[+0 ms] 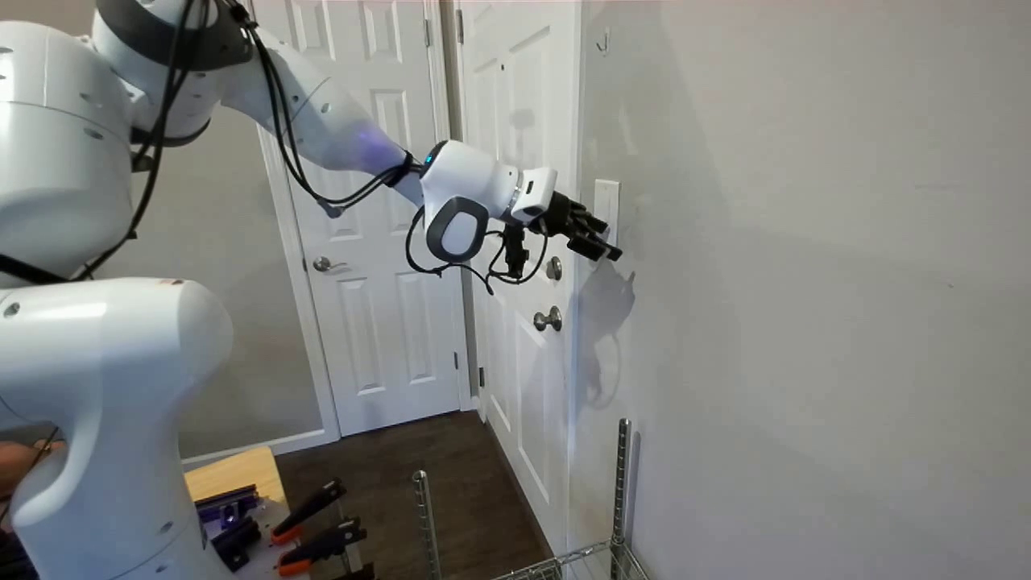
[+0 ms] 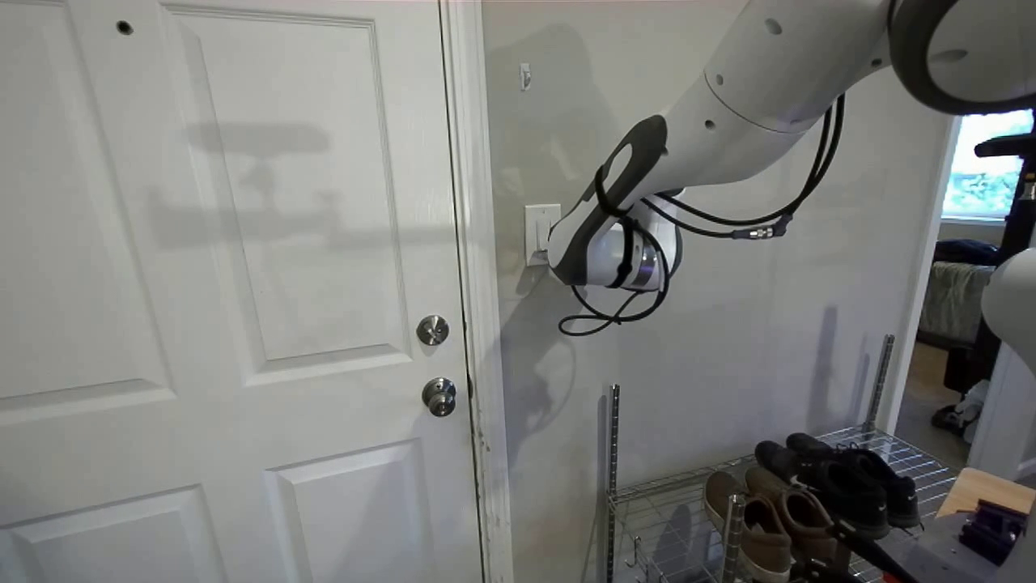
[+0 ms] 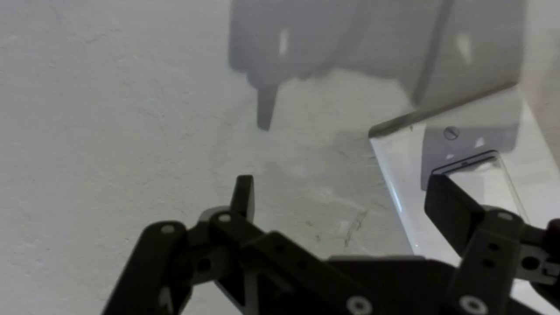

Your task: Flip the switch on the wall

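The switch is a white upright plate on the light-grey wall (image 1: pixel 821 266). In an exterior view the switch (image 1: pixel 608 196) is partly hidden behind my fingers. In an exterior view the switch (image 2: pixel 541 227) shows left of my wrist. In the wrist view the switch (image 3: pixel 494 183) is at the right, tilted, with a screw and a flat rocker in a thin frame. My gripper (image 1: pixel 610 240) is open and empty, close to the wall. In the wrist view the gripper (image 3: pixel 341 179) has its right finger overlapping the rocker and its left finger over bare wall. I cannot tell whether it touches.
A white panelled door (image 2: pixel 316 243) with a metal knob (image 2: pixel 439 397) and deadbolt (image 2: pixel 433 329) is beside the switch. A small hook (image 2: pixel 525 77) is above it. A wire rack (image 2: pixel 664 486) with upright posts and shoes stands below. Clamps (image 1: pixel 322 544) lie near the robot base.
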Available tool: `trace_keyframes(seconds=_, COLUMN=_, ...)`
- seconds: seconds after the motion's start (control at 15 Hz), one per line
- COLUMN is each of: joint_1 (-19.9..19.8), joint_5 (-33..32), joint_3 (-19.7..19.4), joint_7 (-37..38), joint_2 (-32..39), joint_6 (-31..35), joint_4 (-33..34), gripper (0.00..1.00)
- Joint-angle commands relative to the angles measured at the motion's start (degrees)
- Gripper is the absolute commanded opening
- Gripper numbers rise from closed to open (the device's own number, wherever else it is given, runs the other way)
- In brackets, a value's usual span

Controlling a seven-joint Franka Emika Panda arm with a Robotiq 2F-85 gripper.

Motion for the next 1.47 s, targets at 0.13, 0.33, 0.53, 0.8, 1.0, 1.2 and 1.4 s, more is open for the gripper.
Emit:
trace_keyframes(seconds=0.13, joint_1=5.3, joint_5=1.9, joint_3=-3.9, joint_7=-0.9, joint_2=-0.4, joint_6=-1.5, joint_4=-2.9, gripper=1.0)
trace_keyframes(seconds=0.33, joint_1=6.8, joint_5=1.9, joint_3=-5.1, joint_7=-0.6, joint_2=0.5, joint_6=-2.3, joint_4=-3.3, gripper=1.0)
trace_keyframes(seconds=0.53, joint_1=7.3, joint_5=1.8, joint_3=-5.5, joint_7=0.1, joint_2=1.9, joint_6=-4.1, joint_4=-2.7, gripper=1.0)
trace_keyframes(seconds=0.8, joint_1=6.8, joint_5=2.2, joint_3=-6.2, joint_7=1.4, joint_2=4.8, joint_6=-6.5, joint_4=-0.7, gripper=1.0)
trace_keyframes(seconds=1.0, joint_1=6.8, joint_5=2.7, joint_3=-7.0, joint_7=2.0, joint_2=6.8, joint_6=-7.3, joint_4=0.9, gripper=1.0)
trace_keyframes(seconds=1.2, joint_1=7.1, joint_5=3.7, joint_3=-7.9, joint_7=2.5, joint_2=8.5, joint_6=-8.2, joint_4=2.0, gripper=1.0)
trace_keyframes(seconds=1.4, joint_1=6.7, joint_5=4.1, joint_3=-8.7, joint_7=3.5, joint_2=11.0, joint_6=-9.8, joint_4=3.4, gripper=1.0)
